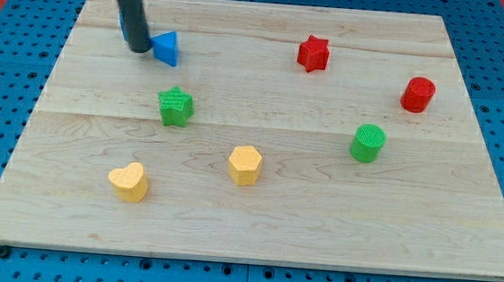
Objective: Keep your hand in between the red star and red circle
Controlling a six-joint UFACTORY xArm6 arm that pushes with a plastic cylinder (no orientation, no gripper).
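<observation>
- Near the view's top left, my tip (138, 49) rests on the wooden board (255, 222), just left of the blue triangle (166, 49); whether they touch we cannot tell
- We have no claw: the rod ends plain and grasps nothing
- Partly hidden behind the rod sits another blue block (122, 24)
- Well apart from my tip, the red star (313, 53) lies toward the top right, the red circle (417, 95) near it, further right and slightly lower
- Elsewhere we see a green star (175, 106), green cylinder (368, 143), yellow hexagon (245, 165) and yellow heart (129, 182)
</observation>
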